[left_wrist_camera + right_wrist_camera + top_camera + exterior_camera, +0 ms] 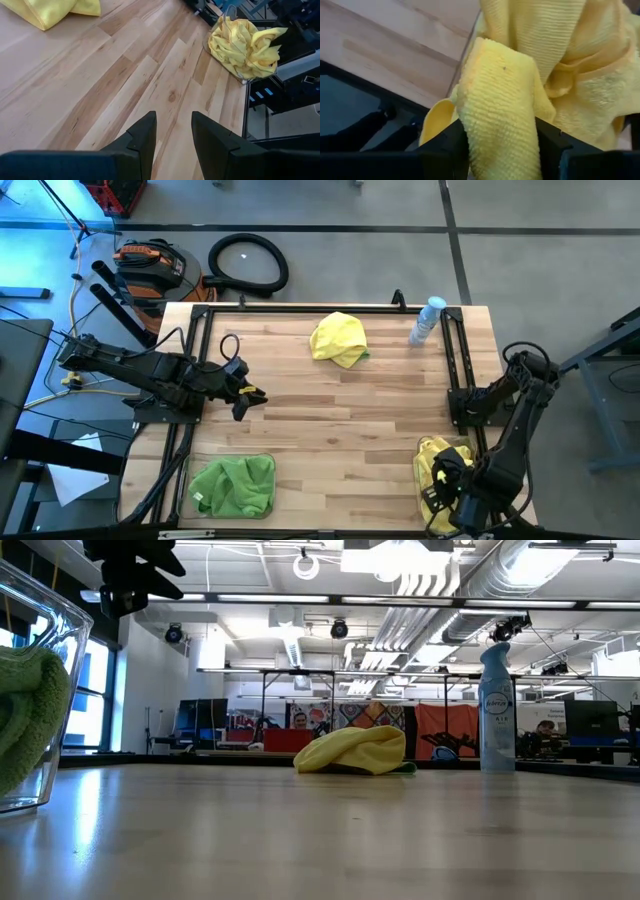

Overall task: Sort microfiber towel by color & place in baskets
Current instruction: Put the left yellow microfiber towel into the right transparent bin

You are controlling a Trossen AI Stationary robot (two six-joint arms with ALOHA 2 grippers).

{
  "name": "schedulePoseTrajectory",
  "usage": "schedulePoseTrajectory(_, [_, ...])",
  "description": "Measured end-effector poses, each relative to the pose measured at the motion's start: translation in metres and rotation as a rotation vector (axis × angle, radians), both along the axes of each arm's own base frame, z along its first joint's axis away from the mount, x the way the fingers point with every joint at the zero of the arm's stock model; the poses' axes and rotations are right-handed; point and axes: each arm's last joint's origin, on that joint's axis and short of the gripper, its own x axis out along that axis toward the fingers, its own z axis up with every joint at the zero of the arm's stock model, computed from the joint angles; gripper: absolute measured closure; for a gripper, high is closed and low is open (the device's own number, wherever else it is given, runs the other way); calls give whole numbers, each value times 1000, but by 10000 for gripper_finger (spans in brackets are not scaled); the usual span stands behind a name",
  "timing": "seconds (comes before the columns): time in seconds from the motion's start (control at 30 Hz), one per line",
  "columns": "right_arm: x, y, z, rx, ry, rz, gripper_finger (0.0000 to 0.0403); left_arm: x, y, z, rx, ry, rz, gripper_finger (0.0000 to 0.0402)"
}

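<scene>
Centrally, loose yellow towel (339,339) near spray bottle (427,321).

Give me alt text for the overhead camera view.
Two robot arms flank a wooden table: the right gripper holds a yellow towel over the right basket, the left gripper hangs empty. Green towels fill the left basket; a yellow pile and spray bottle remain.

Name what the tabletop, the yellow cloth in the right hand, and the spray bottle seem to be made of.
Tabletop: apparently wood, light planks with visible grain, smooth finish.
Yellow cloth between the right hand fingers: soft fabric, probably microfiber, with a ribbed fuzzy pile.
Spray bottle: likely plastic, translucent pale blue.
</scene>
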Motion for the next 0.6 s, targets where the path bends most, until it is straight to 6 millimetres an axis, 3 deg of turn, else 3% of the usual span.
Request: schedulePoseTrajectory(0.6, [-3, -1, 0, 37, 109, 13, 249, 1, 0, 0, -10, -7, 5, 289])
